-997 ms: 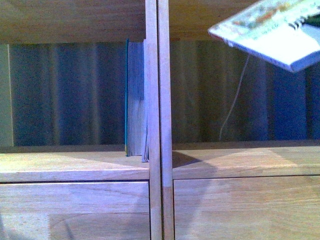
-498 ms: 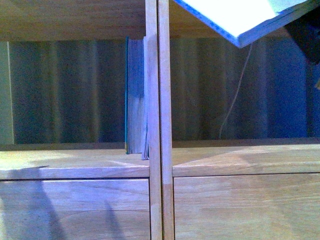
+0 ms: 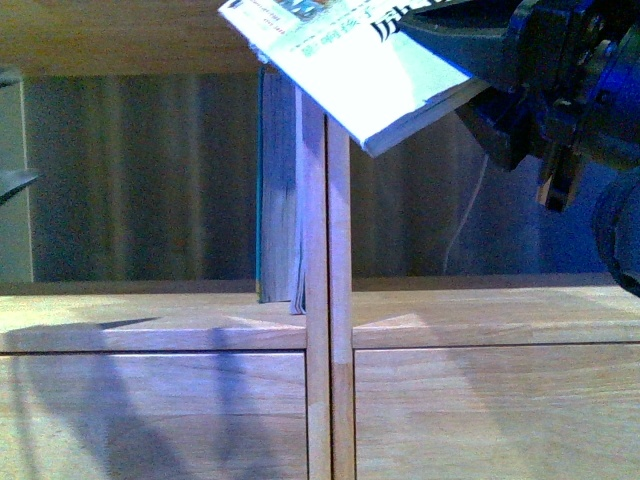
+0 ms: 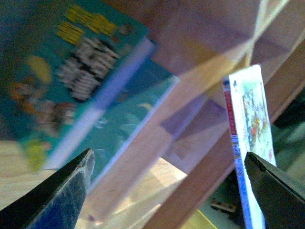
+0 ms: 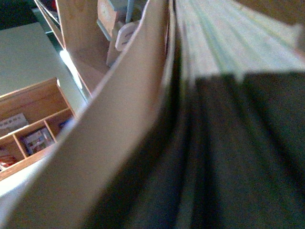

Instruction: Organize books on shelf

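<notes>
The white paperback (image 3: 350,70) hangs tilted at the top of the front view, in front of the shelf's central divider (image 3: 328,300). My right gripper (image 3: 440,35) is shut on its right end. The teal book (image 3: 275,200) stands upright in the left compartment, against the divider. My left gripper (image 4: 169,191) is open and empty. In its wrist view the teal book's cover (image 4: 95,81) lies to one side and the paperback's red-and-white spine (image 4: 231,119) to the other. Its dark fingertips (image 3: 12,182) show at the front view's left edge. The right wrist view shows blurred page edges (image 5: 224,38).
Wide drawer fronts (image 3: 150,420) run under the compartments. A thin white cable (image 3: 465,220) hangs at the back of the right compartment. The right wrist view shows a small wooden compartment box (image 5: 28,129) with items on a pale surface.
The paperback has moved left from the upper right to in front of the divider. My right gripper has come into the front view. The left fingertips have appeared at the left edge.
</notes>
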`<state>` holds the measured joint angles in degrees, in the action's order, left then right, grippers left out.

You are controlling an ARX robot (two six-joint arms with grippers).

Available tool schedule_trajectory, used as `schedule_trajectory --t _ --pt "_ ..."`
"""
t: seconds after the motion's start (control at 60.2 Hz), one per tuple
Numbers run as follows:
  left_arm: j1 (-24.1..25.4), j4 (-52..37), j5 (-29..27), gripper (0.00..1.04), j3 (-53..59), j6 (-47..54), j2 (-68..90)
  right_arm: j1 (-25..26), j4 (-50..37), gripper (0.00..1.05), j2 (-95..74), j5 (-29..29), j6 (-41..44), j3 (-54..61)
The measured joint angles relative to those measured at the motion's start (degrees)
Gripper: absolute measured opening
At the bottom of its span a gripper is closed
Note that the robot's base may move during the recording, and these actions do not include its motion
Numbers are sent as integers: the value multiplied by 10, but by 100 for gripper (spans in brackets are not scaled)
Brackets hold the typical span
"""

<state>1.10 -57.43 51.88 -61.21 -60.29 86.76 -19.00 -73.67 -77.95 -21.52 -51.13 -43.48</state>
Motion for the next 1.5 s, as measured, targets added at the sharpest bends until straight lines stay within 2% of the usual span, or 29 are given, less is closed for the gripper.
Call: schedule_trajectory --t 0.133,0.266,0.415,0.565,0.698,0.864,0.98,1.379,1.495 --pt "-18 30 -5 97 -3 33 -18 19 -16 7 16 0 -1 17" --pt "-15 -2 -7 97 2 20 -13 24 -21 7 28 -11 -3 27" --pt "-35 -63 9 97 2 -39 -12 -13 -14 7 28 -12 1 21" --pt "-67 -124 37 97 2 -100 -14 -79 21 7 28 -25 36 -12" --pt "-88 -150 45 97 3 -118 -19 -113 44 7 27 -33 60 -29" --pt "-94 -140 36 97 5 -116 -26 -138 63 7 27 -31 82 -31" --pt "-94 -123 30 81 10 -110 -31 -148 79 7 24 -27 97 -31" --pt "-89 -154 27 37 19 -112 -32 -129 93 7 -9 -7 74 -43" --pt "-81 -162 30 25 19 -116 -31 -125 100 22 -11 -7 65 -45"
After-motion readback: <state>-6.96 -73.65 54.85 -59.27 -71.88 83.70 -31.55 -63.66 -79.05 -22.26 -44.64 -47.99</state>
